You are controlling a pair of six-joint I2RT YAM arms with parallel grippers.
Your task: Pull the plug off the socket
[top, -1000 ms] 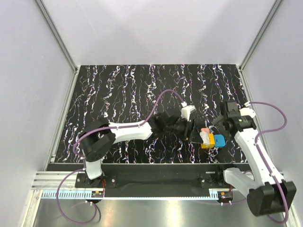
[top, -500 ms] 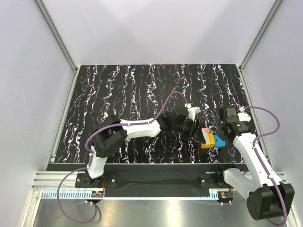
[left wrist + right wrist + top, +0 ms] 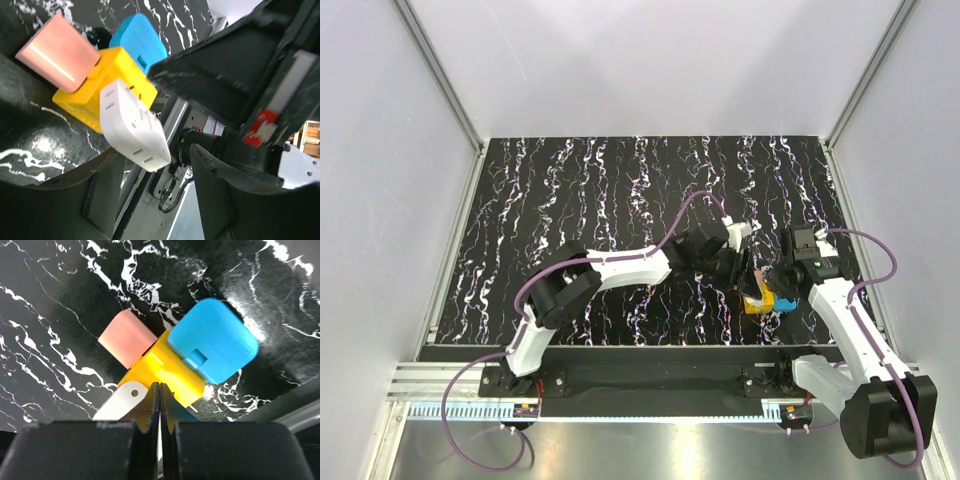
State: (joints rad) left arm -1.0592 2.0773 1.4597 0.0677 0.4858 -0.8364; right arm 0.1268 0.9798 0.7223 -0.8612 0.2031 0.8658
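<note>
A yellow cube socket (image 3: 162,370) lies on the black marbled table at the front right (image 3: 757,304). A pink plug (image 3: 127,337), a blue plug (image 3: 212,340) and a white plug (image 3: 117,402) sit in its sides. My right gripper (image 3: 160,390) is shut with nothing between its fingers, and its tips hover above the yellow socket. My left gripper (image 3: 150,197) comes in from the left, open. The white plug (image 3: 132,125) sits between its spread fingers and touches neither.
The marbled table (image 3: 620,190) is boxed in by white walls with aluminium posts. Purple cables loop over both arms. The right arm's black body (image 3: 250,75) fills the space just behind the socket in the left wrist view. The table's front rail (image 3: 640,355) lies close.
My left arm has reached further right until its fingers straddle the socket cluster, and its jaws have narrowed. My right gripper has snapped shut and lowered toward the yellow socket.
</note>
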